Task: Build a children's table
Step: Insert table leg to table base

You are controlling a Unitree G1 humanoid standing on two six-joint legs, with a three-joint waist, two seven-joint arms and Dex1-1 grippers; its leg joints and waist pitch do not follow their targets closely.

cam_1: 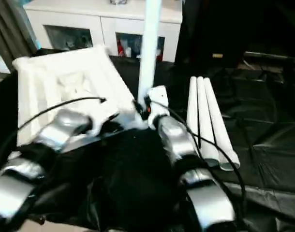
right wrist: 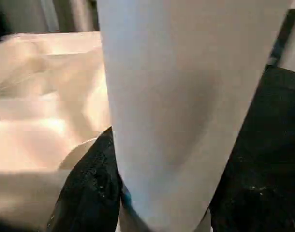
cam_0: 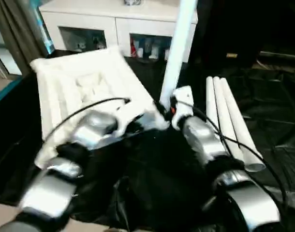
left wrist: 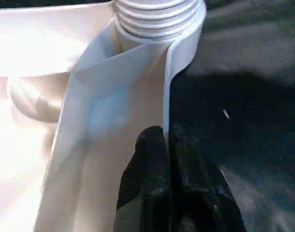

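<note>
White plastic tabletop [cam_0: 84, 92] lies underside-up on the black sheet. The right gripper [cam_0: 169, 110] clasps an upright leg [cam_0: 179, 46] at its near corner socket; the left gripper [left wrist: 167, 159] pinches the rim. Keep the leg plumb, turning gently.

So: one tabletop [cam_0: 84, 92], four legs total, one upright [cam_0: 179, 48], three lying together [cam_0: 229, 121], plus one cabinet [cam_0: 113, 24] up top.
</note>
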